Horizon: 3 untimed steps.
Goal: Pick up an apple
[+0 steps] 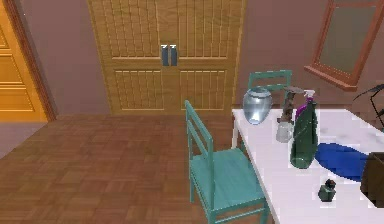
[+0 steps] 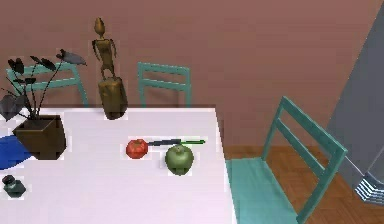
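Green round apple [image 2: 179,159] — smooth white table [image 2: 100,185]

Reading as a home dining room; a white table [image 2: 100,185] is standing on a parquet floor [image 1: 90,150] with teal wooden chairs [image 1: 215,165] sitting around it; a glass jug [image 1: 257,105], a dark bottle [image 1: 304,135], a blue plate [image 1: 340,158] and a green apple [image 2: 179,158] are lying on top; a potted plant [image 2: 40,130] and a wooden figurine [image 2: 108,75] are decorating it; panelled wooden double doors [image 1: 165,55] are filling the far wall.
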Motion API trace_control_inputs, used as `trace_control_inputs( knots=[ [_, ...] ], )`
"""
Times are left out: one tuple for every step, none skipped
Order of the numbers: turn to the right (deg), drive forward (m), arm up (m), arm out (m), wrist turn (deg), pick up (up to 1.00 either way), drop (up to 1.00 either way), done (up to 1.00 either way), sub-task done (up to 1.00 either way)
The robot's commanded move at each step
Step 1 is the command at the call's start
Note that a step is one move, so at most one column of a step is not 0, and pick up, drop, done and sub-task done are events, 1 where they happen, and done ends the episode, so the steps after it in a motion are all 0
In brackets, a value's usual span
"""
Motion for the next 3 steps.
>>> trace_control_inputs(
  knots=[
    [0.0,0.0,0.5,0.0,0.0,0.0,0.0,0.0,0.0],
    [0.0,0.0,0.38,0.0,0.0,0.0,0.0,0.0,0.0],
    [0.0,0.0,0.0,0.28,0.0,0.0,0.0,0.0,0.0]
  ],
)
